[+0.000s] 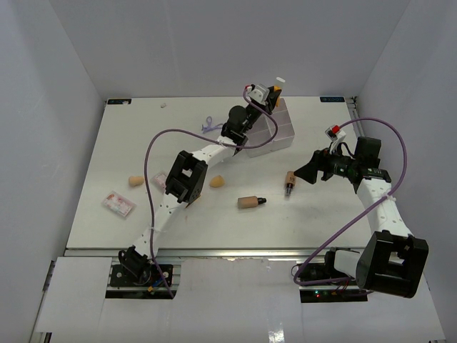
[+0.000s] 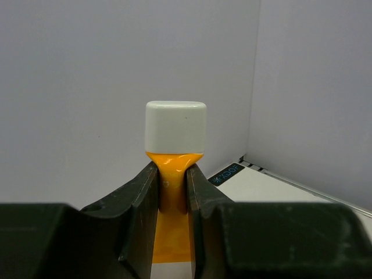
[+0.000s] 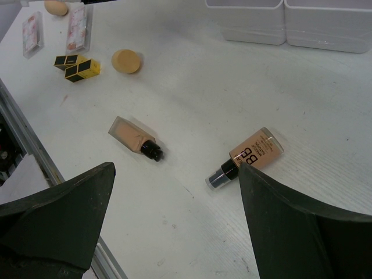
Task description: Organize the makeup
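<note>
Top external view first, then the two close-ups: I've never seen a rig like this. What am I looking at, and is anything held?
Two robot arms, left and right, are bolted at the near edge of the table. The top external view looks down from above and behind them; each close-up comes from a camera on one arm's wrist, its own fingers in frame. The left fingers are closed on an orange tube with a white cap, held up near the white box. The right fingers stand open, empty, over a beige bottle marked BB, a second beige bottle nearby. Also lying there: black-gold lipsticks, a peach sponge, flat pink packets, a lilac clip.
</note>
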`<state>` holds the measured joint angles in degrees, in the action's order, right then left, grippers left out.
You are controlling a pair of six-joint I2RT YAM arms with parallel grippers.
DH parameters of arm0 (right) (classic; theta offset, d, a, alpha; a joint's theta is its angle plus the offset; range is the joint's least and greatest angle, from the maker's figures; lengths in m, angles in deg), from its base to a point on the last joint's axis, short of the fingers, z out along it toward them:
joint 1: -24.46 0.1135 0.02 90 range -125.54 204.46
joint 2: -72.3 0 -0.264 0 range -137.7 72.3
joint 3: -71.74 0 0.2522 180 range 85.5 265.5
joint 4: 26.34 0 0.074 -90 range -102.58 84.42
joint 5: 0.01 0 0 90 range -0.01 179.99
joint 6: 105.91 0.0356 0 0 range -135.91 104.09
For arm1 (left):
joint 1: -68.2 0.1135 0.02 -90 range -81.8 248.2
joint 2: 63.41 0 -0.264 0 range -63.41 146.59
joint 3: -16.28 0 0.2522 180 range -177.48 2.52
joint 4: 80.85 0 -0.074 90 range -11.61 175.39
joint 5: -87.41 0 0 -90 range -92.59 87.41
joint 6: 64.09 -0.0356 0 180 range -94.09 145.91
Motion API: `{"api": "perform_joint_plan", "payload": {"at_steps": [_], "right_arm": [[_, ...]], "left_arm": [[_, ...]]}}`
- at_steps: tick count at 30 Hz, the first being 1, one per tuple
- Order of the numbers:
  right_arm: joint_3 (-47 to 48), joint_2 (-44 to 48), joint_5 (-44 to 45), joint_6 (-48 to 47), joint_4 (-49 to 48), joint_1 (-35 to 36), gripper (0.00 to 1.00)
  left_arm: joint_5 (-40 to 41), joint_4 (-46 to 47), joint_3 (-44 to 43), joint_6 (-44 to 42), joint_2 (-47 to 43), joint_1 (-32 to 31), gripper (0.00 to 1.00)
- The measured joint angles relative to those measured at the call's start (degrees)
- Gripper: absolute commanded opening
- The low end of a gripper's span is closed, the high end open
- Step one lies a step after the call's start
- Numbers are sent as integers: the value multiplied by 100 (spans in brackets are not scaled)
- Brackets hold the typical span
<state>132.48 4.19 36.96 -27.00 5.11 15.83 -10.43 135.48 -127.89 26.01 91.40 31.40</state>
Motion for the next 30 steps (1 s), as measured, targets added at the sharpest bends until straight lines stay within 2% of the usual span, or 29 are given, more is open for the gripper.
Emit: {"api": "perform_joint_plan", "payload": {"at_steps": [13,21,30], "right_arm": [[0,-78,-10,14,-9,0,93],[0,-95,-30,14,-9,0,93],[0,-95,-36,14,-9,0,93]], "left_arm": [[428,141,-161,-174,457,-13,38],[539,229,-166,-191,465,-13,45],[596,268,-166,-226,467,-13,45]]}}
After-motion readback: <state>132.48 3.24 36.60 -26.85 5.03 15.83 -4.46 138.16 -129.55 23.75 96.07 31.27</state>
